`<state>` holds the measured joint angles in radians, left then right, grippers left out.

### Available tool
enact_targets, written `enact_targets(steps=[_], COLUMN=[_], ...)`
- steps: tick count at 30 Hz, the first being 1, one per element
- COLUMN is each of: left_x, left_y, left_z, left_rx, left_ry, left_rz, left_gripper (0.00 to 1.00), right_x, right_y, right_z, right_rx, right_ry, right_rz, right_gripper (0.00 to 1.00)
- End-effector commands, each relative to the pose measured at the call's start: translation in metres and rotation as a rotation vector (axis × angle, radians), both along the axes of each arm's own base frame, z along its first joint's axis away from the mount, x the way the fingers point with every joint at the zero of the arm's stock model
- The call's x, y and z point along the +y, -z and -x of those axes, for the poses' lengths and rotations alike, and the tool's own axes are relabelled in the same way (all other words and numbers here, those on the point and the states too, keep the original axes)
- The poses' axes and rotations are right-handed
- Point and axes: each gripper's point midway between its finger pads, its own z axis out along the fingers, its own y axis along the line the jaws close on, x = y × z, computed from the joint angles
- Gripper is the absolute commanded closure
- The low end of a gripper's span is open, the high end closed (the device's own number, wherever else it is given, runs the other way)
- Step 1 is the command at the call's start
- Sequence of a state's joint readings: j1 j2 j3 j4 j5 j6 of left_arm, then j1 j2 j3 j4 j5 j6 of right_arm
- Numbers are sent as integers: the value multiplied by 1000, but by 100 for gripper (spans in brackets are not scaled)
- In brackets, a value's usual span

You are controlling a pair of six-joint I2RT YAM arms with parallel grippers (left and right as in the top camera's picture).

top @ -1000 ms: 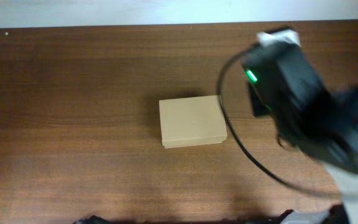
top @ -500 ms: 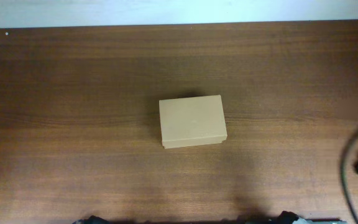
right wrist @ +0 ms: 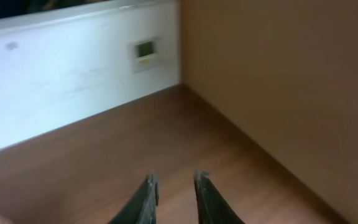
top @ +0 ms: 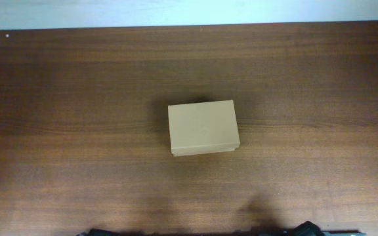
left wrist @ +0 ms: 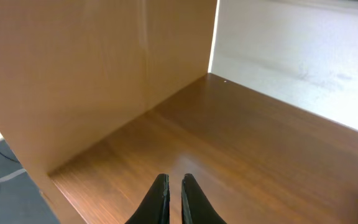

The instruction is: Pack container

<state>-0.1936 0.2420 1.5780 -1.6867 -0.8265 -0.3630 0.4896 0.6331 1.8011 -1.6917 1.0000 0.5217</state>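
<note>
The container (top: 203, 127) is a small tan cardboard box with its lid shut, lying in the middle of the brown wooden table (top: 77, 98) in the overhead view. Neither arm reaches into the overhead view; only dark bits show at the bottom edge. In the left wrist view my left gripper (left wrist: 174, 178) has its fingers almost together with nothing between them, above bare table. In the right wrist view my right gripper (right wrist: 176, 177) is slightly open and empty, above bare table. A corner of the box shows at the bottom left of the right wrist view.
A tan wooden side panel (left wrist: 73, 68) stands at the table's left end, and another (right wrist: 278, 74) at its right end. A white wall (right wrist: 61, 81) runs along the back, with a small wall device (right wrist: 145, 48) on it.
The right arm, which was over the table to the right of the box, has pulled back to the right and out of the overhead view. The box has not moved.
</note>
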Motion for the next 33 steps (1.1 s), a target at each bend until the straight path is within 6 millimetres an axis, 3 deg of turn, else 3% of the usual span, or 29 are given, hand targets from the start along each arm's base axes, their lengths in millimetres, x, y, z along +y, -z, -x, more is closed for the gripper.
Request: enact_targets(steps=[1, 5, 9, 10, 13, 15, 17, 33], left_x=[-2, -4, -12, -12, -13, -13, -13, -13], left_y=[17, 43, 72, 78, 84, 85, 85, 86], left_z=[8, 6, -7, -10, -16, -17, -17, -17], left_rx=[-86, -99, -43, -41, -62, -73, -74, -70], left_ry=[-9, -2, 26, 16, -15, -24, -24, -23], left_rz=[91, 135, 153, 168, 232, 256, 256, 255], left_gripper=[91, 88, 88, 82, 59, 37, 0, 1], right_x=[-6, 2, 15, 18, 24, 26, 26, 26], right_y=[16, 42, 74, 82, 100, 105, 108, 108], right_z=[20, 27, 20, 16, 7, 3, 1, 1], right_rx=[-18, 9, 89, 117, 184, 200, 212, 213], right_ry=[61, 22, -42, -50, -59, -59, -58, -58], right_rz=[-43, -81, -96, -93, -78, -73, -69, -69], right_gripper=[73, 66, 62, 60, 48, 25, 1, 1])
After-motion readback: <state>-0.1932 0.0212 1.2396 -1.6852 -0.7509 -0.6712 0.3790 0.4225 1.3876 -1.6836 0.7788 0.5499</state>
